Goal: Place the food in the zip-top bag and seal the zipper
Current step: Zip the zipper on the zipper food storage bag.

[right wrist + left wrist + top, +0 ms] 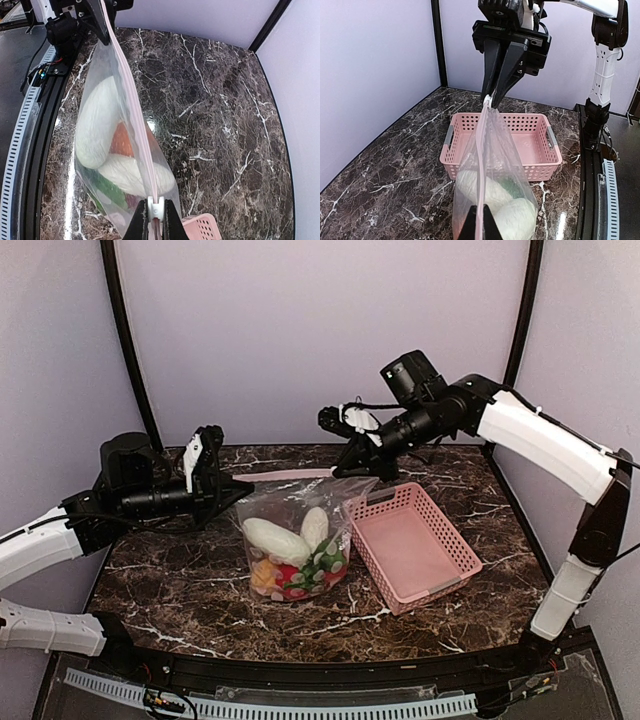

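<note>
A: Where is the bag [300, 525]?

B: Around the middle of the surface [180, 580], hung upright between the two arms. Its mouth edge is stretched taut above it, and its bottom looks to rest on the marble.

A: And the food [297, 565]?

B: All that I can see of it is inside the bag, heaped at the bottom. Two white radishes [278, 539] lie on top. Under them are a green leafy piece [326, 558], red balls [291, 576] and a yellow-peach ball [263, 576].

A: What is the left end effector [224, 480] doing?

B: It is clenched on the left end of the zipper [285, 475], with the strip pinched between its fingertips. It sits toward the back left corner.

A: The right end effector [492, 97]?

B: Also clamped on the zipper, at the other end, toward the back edge. A small white tab [156, 207] sits on the strip just between its fingertips.

A: Is the zipper sealed?

B: The strip runs as one thin pink line from one end effector to the other, and no gap shows along it. Whether it is pressed fully shut, I cannot tell.

A: Anything else there?

B: A pink basket [441, 550] lies just beside the bag on its right, toward the right edge. One corner of the bag's top overlaps the basket's back left corner in the top view; I cannot tell whether they touch.
</note>
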Motion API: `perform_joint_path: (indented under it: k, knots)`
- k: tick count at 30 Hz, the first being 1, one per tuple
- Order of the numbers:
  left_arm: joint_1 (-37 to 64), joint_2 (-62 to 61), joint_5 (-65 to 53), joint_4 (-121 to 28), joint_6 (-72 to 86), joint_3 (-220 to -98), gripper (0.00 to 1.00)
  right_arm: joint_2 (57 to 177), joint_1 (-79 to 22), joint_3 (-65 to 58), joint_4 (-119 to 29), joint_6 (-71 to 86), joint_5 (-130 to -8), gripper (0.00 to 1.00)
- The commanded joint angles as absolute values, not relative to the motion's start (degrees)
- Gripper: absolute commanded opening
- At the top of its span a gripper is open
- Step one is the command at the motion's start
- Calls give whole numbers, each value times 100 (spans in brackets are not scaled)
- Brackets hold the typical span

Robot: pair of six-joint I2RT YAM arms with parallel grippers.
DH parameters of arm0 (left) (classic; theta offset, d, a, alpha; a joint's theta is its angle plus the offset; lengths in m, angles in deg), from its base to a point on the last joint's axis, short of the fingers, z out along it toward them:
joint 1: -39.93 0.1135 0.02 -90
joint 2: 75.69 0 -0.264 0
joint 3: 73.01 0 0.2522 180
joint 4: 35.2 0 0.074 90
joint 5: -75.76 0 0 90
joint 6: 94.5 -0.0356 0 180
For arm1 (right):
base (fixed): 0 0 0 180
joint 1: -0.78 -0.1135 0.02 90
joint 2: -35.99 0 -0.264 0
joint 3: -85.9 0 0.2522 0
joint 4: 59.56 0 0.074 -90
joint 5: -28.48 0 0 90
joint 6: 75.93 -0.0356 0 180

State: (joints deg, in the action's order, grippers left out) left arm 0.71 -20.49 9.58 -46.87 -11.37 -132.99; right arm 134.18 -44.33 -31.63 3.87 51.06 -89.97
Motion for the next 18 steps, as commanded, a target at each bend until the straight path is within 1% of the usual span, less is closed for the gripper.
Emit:
perform_joint_path:
  k: [1,11,18]
  knots:
    - [160,-2117,880,-4678,-1104,-13239,1,13089,-4010,-2850,645,5171,-8584,0]
    - [170,-2076,862,-4609,-1107,-13168,1,12722,-3535,-2295,580,5223,-8568,0]
    - [180,-2067,871,-4524,-1091,-13103,1,12637,-3331,-2193,535,5224,-8556,0]
